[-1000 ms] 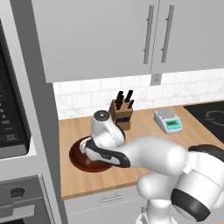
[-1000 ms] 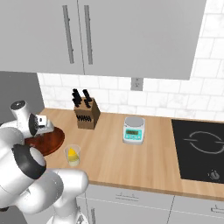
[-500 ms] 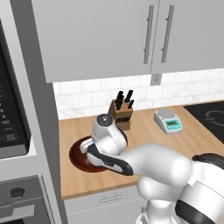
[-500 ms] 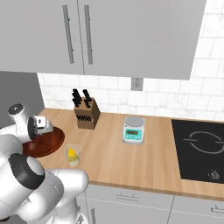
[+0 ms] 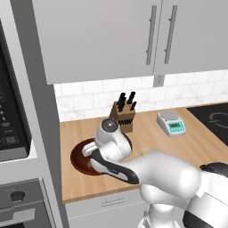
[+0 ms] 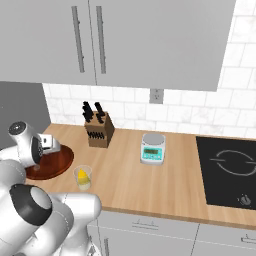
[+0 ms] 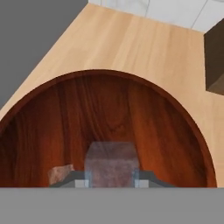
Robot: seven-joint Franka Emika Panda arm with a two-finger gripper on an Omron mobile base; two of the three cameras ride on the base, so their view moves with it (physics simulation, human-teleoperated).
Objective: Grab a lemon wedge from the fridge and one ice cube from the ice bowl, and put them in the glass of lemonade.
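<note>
The ice cube (image 7: 112,164) is in the gripper, above the ice bowl (image 7: 109,105), a small, translucent grey block with flat faces; I judge it light, hard and slippery, best pinched across two opposite flat sides. The gripper (image 7: 112,180) pinches it so, finger tips against either face.

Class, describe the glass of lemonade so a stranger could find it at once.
Start at the wooden counter under the grey wall cabinets. Near its front edge, just right of the reddish-brown ice bowl, stands the glass of lemonade. It is the one clear tumbler, with yellow inside.
</note>
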